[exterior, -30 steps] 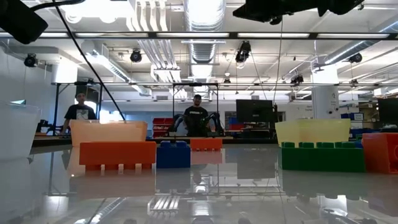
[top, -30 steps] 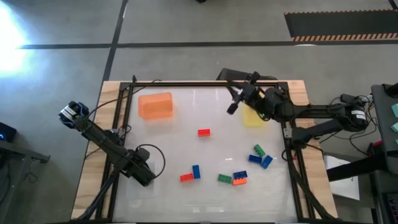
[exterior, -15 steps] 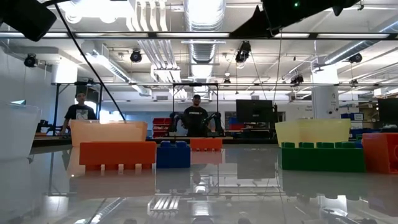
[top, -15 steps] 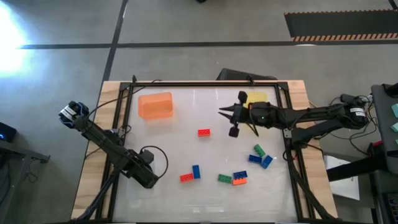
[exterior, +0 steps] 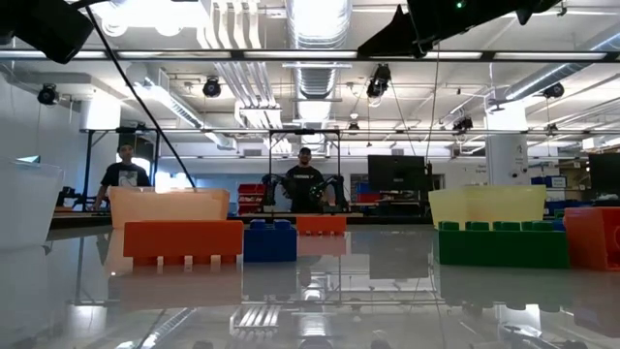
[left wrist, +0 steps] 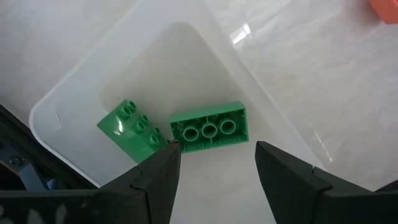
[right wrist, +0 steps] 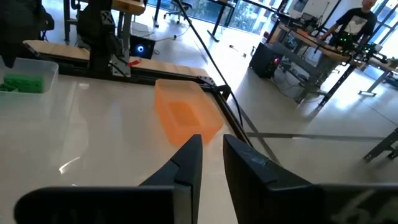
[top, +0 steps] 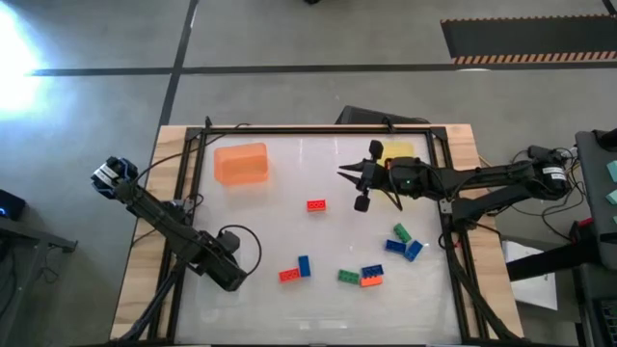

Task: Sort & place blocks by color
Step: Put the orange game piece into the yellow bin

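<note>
My left gripper (left wrist: 214,168) (top: 228,272) is open near the table's near-left corner, over a clear tray (left wrist: 74,99) in which two green blocks (left wrist: 208,129) (left wrist: 132,132) lie; it touches neither. My right gripper (right wrist: 211,155) (top: 355,188) hovers over the table's middle-right with a narrow gap between its fingers, holding nothing. A red block (top: 316,205) lies just left of it. Other blocks lie on the table: red (top: 288,276) and blue (top: 304,266) together, green (top: 348,277), blue beside orange (top: 371,275), and a green and blue cluster (top: 403,243).
An orange tray (top: 241,163) stands at the far left and a yellow tray (top: 397,152) at the far right, partly under the right arm. A black frame (top: 318,128) rims the table. In the low view, people stand in the room beyond. Bare table lies between the trays.
My right gripper has moved from left of the yellow tray mainly toward the near edge, and down, its arm stretching out flatter; it has kept still for the last half second. The blocks have not moved.
</note>
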{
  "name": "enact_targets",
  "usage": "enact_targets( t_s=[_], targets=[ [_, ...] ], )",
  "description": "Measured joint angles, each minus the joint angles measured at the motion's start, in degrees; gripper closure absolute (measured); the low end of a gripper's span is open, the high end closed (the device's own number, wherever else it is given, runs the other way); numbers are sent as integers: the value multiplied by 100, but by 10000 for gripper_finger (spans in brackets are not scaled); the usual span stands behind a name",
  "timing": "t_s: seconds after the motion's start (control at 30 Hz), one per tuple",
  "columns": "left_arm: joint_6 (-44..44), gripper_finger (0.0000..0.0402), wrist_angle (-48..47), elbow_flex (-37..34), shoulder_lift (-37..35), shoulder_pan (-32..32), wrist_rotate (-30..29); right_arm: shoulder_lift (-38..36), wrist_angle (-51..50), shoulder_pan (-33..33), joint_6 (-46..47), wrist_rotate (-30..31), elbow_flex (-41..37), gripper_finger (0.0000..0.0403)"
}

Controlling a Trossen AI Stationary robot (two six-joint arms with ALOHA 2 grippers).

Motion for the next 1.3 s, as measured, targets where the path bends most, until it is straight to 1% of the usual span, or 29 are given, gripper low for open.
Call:
enact_targets(
  t_s=[0.17, 1.1, 1.3],
  targets=[
    [28, 210, -2, 0, 0, 3, -178, 2, -3, 0, 0, -2, 0, 346],
    [73, 210, 0, -23, 0, 7, -299, 4, -52, 0, 0, -48, -48, 346],
    [227, 210, 8, -23, 0, 48, -472, 4, -57, -2, 0, -48, -52, 346]
  ],
)
